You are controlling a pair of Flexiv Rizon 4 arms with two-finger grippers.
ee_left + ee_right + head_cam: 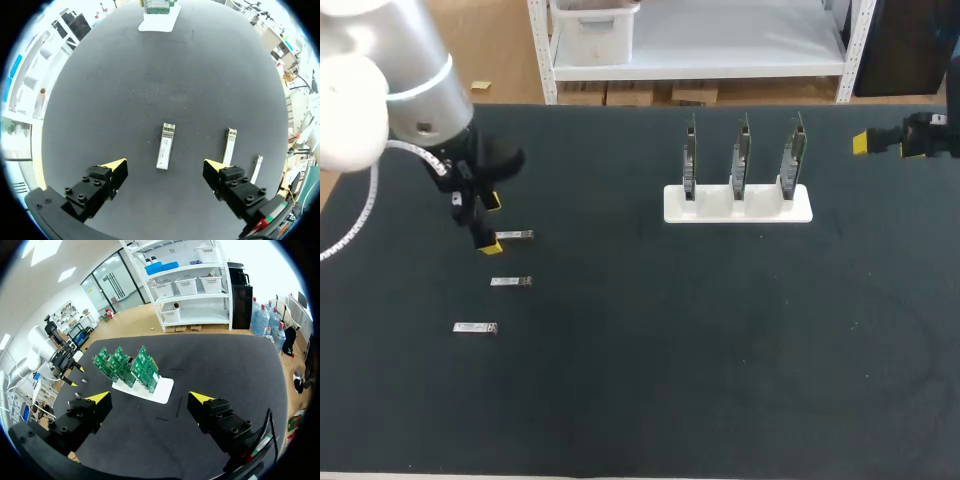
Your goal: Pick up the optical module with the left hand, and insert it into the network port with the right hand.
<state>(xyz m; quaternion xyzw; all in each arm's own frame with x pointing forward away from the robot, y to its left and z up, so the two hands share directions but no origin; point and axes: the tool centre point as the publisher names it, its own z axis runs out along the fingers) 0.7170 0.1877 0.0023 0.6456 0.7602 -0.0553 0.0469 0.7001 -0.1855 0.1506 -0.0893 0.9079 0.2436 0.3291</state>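
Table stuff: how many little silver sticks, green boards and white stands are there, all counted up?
Silver optical modules: 3
Green circuit boards: 3
White stand: 1
Total: 7

No text, number or sign can be read in any view. The optical modules [165, 146] lying on the table have pale top faces, and any print there is too small to make out. The green circuit boards [125, 365] standing upright in the white stand [162, 390] are likewise too small to show any legible marking.
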